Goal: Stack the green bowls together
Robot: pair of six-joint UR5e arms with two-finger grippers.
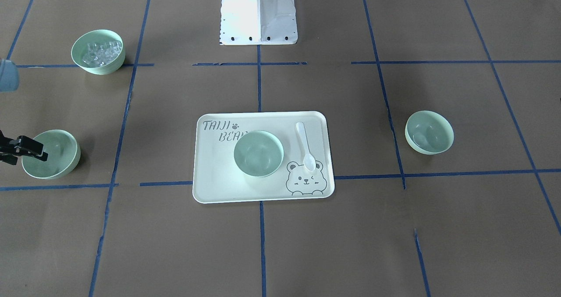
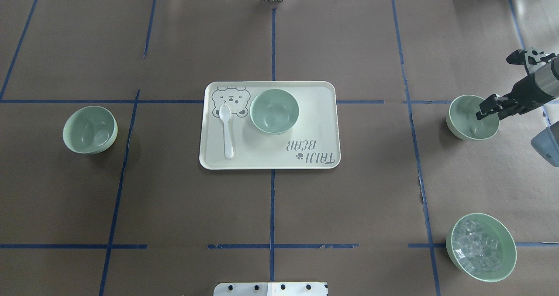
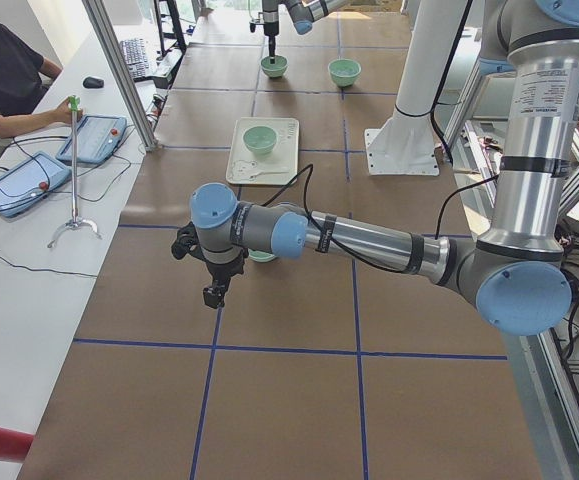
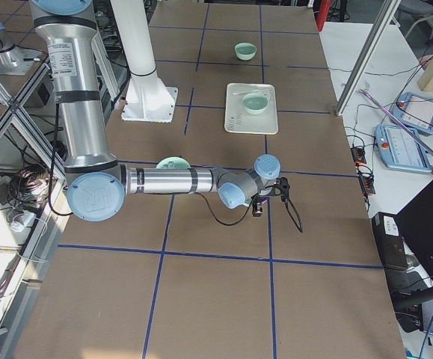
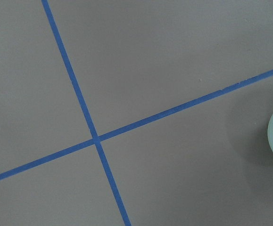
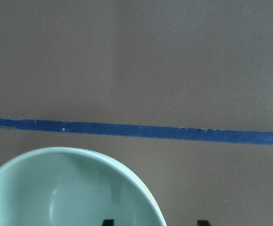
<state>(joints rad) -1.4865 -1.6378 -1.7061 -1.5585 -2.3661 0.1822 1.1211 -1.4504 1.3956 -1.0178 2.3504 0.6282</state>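
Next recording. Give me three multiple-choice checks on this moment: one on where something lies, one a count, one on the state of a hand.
1. Where is the white spoon? A. on the tray; B. on the bare table; C. held in a hand.
2. How many green bowls are empty? A. one; B. three; C. five.
3. How is the right hand? A. shut on the spoon; B. open, fingers astride the rim of the right bowl; C. open above the tray.
Key: 1 A, it lies on the tray beside the middle bowl. 2 B, the middle bowl, right bowl and left bowl are empty; only the ice bowl is filled. 3 B, the right wrist view shows the rim between two spread fingertips.
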